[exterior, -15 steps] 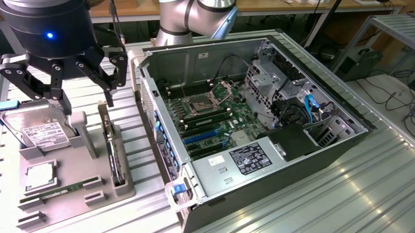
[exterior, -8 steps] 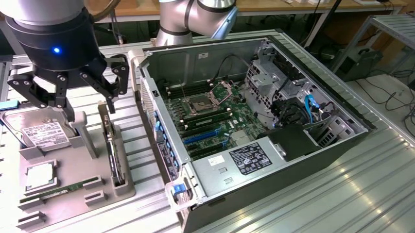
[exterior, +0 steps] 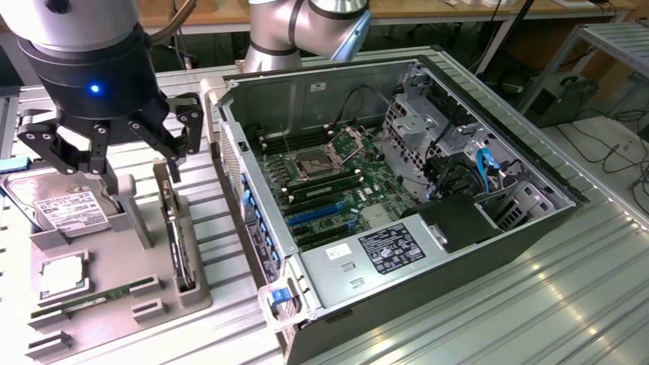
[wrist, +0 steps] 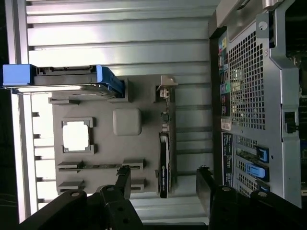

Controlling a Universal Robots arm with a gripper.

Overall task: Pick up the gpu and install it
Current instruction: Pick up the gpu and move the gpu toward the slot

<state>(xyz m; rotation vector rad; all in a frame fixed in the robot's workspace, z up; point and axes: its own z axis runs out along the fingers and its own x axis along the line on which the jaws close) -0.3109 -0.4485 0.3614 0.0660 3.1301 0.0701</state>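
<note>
While your fingers hang wide open above it, the gpu stands on edge in the grey holder, lower left of the exterior view: probably light, stiff and fragile, so pinch its flat faces.

Labels on the hard drive and power supply carry print, none legible.

Black gpu on edge in grey holder (thin, upright)
</note>
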